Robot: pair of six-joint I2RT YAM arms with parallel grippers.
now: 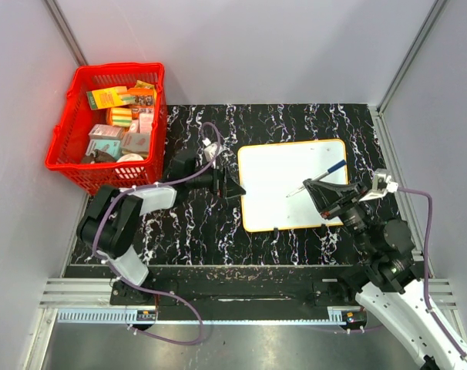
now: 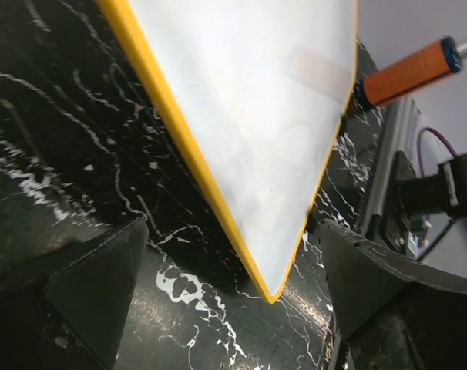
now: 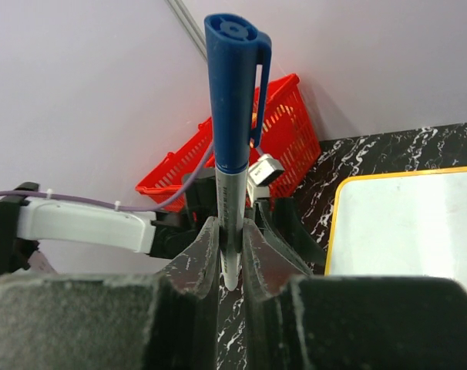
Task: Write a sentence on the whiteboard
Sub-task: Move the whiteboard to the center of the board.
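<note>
Whiteboard (image 1: 280, 176) flat, long axis left-right

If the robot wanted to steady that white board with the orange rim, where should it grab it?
Probably the thin left edge, approached low from the left. The flat white rectangular whiteboard with an orange-yellow rim lies flat on the black marbled table, so only its edge gives something to pinch. The left pincer stands open right at that edge.
</note>
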